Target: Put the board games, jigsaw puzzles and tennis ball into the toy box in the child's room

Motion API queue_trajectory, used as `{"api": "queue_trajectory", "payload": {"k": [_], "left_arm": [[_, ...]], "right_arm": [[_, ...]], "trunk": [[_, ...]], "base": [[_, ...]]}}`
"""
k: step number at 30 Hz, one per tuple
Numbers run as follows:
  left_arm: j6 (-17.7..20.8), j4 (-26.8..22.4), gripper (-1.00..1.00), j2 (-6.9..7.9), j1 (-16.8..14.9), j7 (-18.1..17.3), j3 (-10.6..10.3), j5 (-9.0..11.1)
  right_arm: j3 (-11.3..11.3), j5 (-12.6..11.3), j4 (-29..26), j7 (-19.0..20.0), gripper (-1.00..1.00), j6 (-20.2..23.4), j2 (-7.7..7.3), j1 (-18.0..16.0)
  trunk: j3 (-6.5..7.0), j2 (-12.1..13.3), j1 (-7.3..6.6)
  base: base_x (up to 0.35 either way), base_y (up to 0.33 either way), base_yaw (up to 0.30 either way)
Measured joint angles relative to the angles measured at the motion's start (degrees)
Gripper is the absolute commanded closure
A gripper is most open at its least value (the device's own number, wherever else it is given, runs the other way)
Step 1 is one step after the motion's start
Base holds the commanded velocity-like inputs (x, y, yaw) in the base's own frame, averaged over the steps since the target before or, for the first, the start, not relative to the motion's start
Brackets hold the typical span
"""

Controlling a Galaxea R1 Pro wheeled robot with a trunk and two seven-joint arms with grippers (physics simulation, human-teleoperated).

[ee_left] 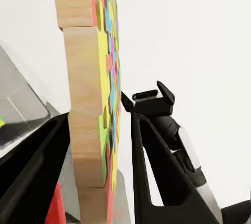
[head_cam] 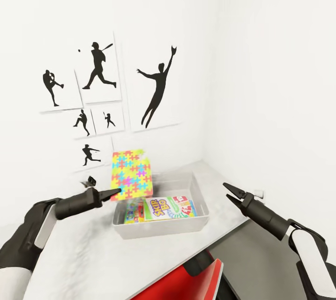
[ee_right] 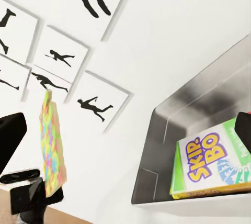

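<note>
Several toys already lie in the toy box [head_cam: 198,195] on the table [head_cam: 79,258]: a Skip-Bo game [head_cam: 163,208] and other boxes (hard to name). My left fingers [head_cam: 114,193] are clamped on a jigsaw puzzle [head_cam: 132,175], held upright over the box's far-left corner, not yet dropped in. My right fingers [head_cam: 232,191] hang apart, empty. Whether the tennis ball is inside, I cannot tell.

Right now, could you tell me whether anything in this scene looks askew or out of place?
The jigsaw puzzle is off the table, held upright on edge in the left gripper above the far-left corner of the toy box. The Skip-Bo game lies flat inside. Nothing looks spilled or damaged.
</note>
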Motion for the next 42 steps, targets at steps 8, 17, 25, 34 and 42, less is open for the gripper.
{"api": "queue_trajectory", "payload": {"k": [8, 17, 25, 34, 42], "left_arm": [[-2.5, 20.3, 1.00, -7.33, -14.7, 17.7, -0.6, -0.3], [-11.0, 29.9, 1.00, -10.85, -15.6, 28.3, -0.9, -1.0], [-12.4, 34.2, 1.00, -10.93, -15.7, 28.2, -1.1, -0.8], [-12.3, 34.3, 1.00, -11.76, -15.6, 27.9, -1.1, -0.8], [-11.1, 34.4, 1.00, -12.00, -15.7, 27.9, -2.8, -0.9]], "right_arm": [[-2.0, 0.2, -0.2, 0.0, -1.00, 0.0, -0.15, 0.0], [-2.2, 1.2, -0.9, 0.0, -1.00, 0.2, -0.23, 0.0], [-3.3, 1.2, -3.6, -0.9, -1.00, 0.9, -0.19, 0.0], [-7.9, 1.1, -3.7, -8.4, -1.00, 9.3, -3.32, -0.2], [-10.0, 0.1, -3.6, -11.2, -1.00, 9.6, -5.07, -0.1]], "trunk": [[-0.01, 0.0, 0.00], [-0.01, 0.0, 0.00], [-0.01, 0.0, 0.00], [-0.01, 0.0, 0.00], [-0.15, 0.0, 0.00]], "base": [[0.000, 0.000, 0.000], [0.000, 0.000, 0.000], [0.000, 0.000, 0.000], [0.000, 0.000, 0.000], [0.000, 0.000, 0.022]]}}
